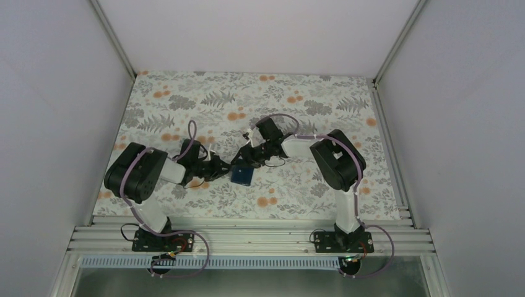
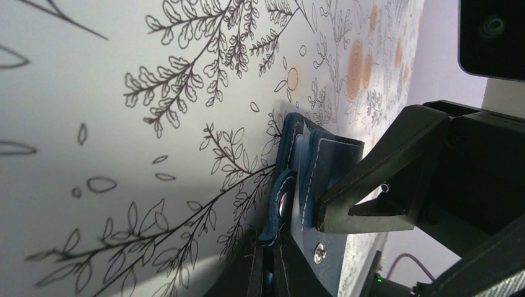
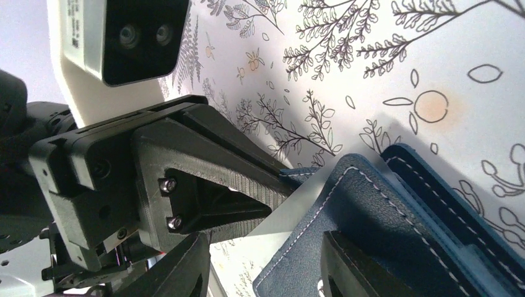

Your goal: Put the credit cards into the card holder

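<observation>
Lower end of the card holder [image 2: 328,162] beyond the left wrist view's bottom edge, half-covered from above.

I can read no text anywhere: the only print, tiny dark marks on the white camera housing [image 3: 80,62] at my eleven o'clock, is too blurred.

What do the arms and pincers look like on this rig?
White links on left arm and right arm, bulky black joint housings, purple cables looped alongside. Black, angular, two-fingered left pincer and right pincer; left's pads ribbed, white wrist-camera housing.
</observation>
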### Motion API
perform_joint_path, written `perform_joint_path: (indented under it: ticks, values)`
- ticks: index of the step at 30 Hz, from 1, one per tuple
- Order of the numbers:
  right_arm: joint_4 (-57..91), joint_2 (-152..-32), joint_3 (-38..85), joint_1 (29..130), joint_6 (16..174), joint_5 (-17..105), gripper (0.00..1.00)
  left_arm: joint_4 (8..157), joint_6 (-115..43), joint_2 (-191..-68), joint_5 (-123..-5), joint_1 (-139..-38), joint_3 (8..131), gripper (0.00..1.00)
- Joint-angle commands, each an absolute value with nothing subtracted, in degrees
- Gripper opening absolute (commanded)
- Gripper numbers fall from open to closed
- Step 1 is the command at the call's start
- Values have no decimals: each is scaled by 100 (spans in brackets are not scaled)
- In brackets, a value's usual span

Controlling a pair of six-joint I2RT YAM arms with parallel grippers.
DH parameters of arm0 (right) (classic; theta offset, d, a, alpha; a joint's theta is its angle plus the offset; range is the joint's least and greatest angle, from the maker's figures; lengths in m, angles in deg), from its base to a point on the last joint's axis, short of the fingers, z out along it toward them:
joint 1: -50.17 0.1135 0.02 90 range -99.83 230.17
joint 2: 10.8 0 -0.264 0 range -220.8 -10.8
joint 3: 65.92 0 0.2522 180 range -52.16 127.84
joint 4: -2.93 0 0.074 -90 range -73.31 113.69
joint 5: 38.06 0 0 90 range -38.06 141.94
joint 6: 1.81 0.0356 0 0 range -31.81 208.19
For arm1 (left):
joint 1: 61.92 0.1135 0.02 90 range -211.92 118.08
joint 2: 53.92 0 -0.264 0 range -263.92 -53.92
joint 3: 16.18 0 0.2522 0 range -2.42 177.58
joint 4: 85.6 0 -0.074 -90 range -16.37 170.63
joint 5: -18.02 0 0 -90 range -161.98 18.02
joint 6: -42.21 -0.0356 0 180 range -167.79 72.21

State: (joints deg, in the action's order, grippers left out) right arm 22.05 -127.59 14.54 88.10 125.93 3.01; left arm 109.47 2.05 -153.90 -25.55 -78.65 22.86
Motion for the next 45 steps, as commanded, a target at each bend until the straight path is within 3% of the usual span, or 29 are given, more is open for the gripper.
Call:
perform_joint_path:
  ticks: [1, 8, 13, 24, 35, 45]
  values:
    - [2536, -12991, 1184, 8841, 12305, 1012, 48, 10606, 28, -14801, -3608, -7888, 2093, 6]
    - [2651, -13049, 1057, 8831, 12125, 1240, 47, 8960, -514, -13547, -5733, -7976, 2249, 14]
    - [2668, -13101, 1138, 8831, 12098, 1195, 47, 8360, -833, -13256, -6343, -8128, 2452, 15]
    - [3103, -12572, 1317, 8776, 11754, 1212, 47, 8007, -2205, -13876, -6091, -8592, 3262, 28]
    - [3324, -12141, 1190, 8569, 11601, 1149, 47, 8572, -2470, -14580, -5411, -9020, 3319, 28]
    - [3526, -11378, 645, 8560, 11676, 1451, 48, 8379, -2001, -14372, -5640, -9841, 3234, 27]
